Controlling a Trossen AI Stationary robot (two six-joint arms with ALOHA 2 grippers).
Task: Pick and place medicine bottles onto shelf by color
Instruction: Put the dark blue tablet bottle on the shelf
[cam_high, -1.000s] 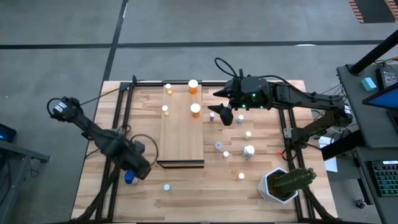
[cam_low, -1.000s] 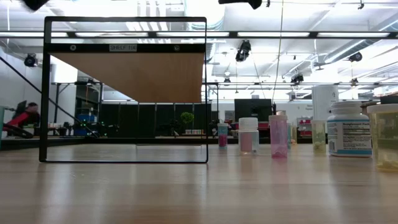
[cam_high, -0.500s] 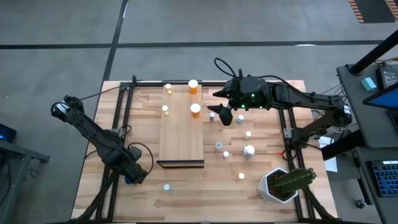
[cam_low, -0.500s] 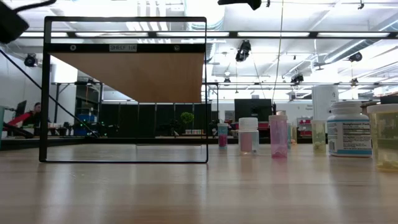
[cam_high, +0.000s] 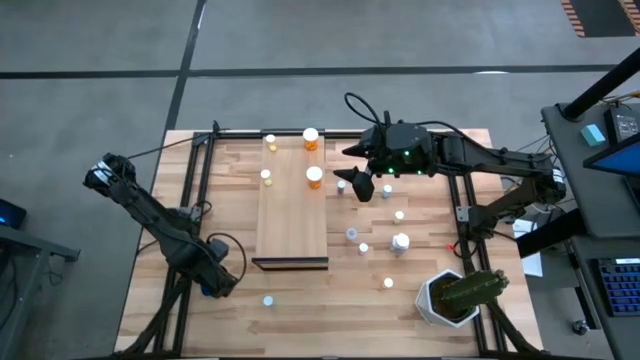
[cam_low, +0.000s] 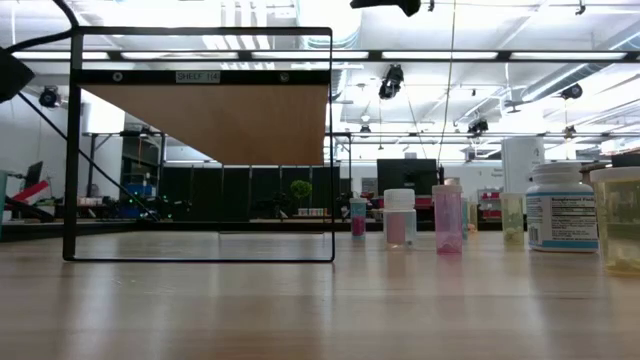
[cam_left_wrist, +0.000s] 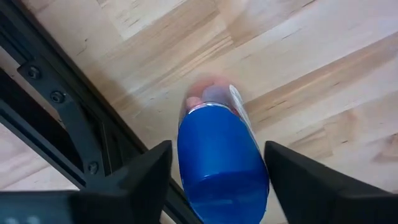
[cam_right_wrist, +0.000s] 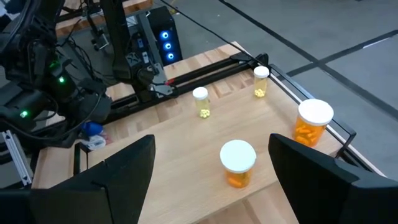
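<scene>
While most of the small bottles stand scattered on the tabletop (cam_high: 300, 300), the left gripper (cam_high: 213, 280) is low at the near left corner, just inside the black frame rail (cam_high: 190, 200), with the blue bottle (cam_left_wrist: 222, 165) between its spread fingers. From the left wrist view the bottle stands upright on the table, cap end up toward the gripper, and each finger stands clear of its flank, so nothing is grasped yet. A straight close across the body looks like the likely next move. The shelf (cam_high: 293, 225) lies to that gripper's right, near, already carrying two orange bottles (cam_high: 314, 177) at its far end. The right gripper (cam_high: 360, 185) hovers just beyond the shelf's far right edge, fingers apart and holding nothing; it is well away from the blue bottle.
</scene>
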